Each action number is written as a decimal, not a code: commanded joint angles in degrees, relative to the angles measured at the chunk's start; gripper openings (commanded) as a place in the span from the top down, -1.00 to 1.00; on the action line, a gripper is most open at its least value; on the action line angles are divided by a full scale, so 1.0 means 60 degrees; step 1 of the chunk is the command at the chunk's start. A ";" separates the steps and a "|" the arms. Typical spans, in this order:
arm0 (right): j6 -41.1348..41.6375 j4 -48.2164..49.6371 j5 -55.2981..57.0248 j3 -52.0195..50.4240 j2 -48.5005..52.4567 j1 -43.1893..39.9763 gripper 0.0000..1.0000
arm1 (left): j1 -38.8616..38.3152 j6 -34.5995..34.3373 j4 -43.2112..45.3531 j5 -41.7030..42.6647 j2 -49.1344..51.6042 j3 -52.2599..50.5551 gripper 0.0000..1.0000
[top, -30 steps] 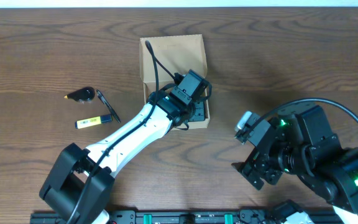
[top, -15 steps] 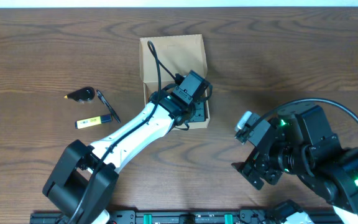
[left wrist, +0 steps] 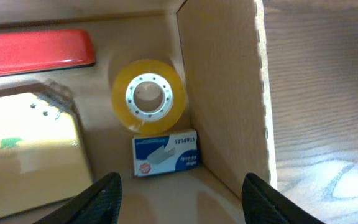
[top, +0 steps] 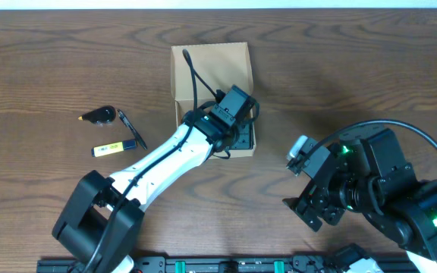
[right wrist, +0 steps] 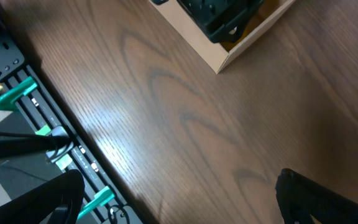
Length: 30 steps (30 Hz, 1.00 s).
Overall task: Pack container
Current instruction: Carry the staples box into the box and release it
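On the table point(top: 44, 61), well left of the box, three small items lie unpacked: a dark piece with an orange tip point(top: 99, 115), a thin black stick point(top: 131, 130) and a yellow marker point(top: 113, 149). What the first two are, we cannot tell at this size.

The container point(top: 211, 64) sits mid-table with its flap lid laid back. The left gripper point(left wrist: 180, 186) hangs inside it by the right-hand wall, jaws apart and empty. Below it a staples box point(left wrist: 165, 154) lies flat, touching a roll of yellow tape point(left wrist: 149, 96). We judge this the release end of a placement. The next move calls for a straight lift clear of the cardboard wall, then a reach left for one of the loose items.

From above, the arm hides most of the box's inside. In the wrist view a red object point(left wrist: 36, 53) and a cream one point(left wrist: 30, 143) are cut off, so we leave them unnamed.

The right gripper point(right wrist: 179, 186) waits over bare wood, spread wide and holding nothing.
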 commanded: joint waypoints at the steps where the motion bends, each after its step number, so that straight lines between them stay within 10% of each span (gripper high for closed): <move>1: 0.0120 -0.0011 -0.0007 -0.0007 -0.0004 -0.0076 -0.99 | 0.0270 0.0641 -0.0517 -0.0306 0.0033 0.0940 -0.26; 14: 0.0120 -0.0011 -0.0011 -0.0007 -0.0004 -0.0076 -0.98 | 0.0430 0.1617 -0.3563 -0.1355 0.0029 0.4331 -0.36; 30: 0.0120 -0.0011 -0.0011 -0.0007 -0.0004 -0.0076 -0.98 | 0.0430 0.1497 -0.4164 -0.1370 0.0029 0.4557 -0.36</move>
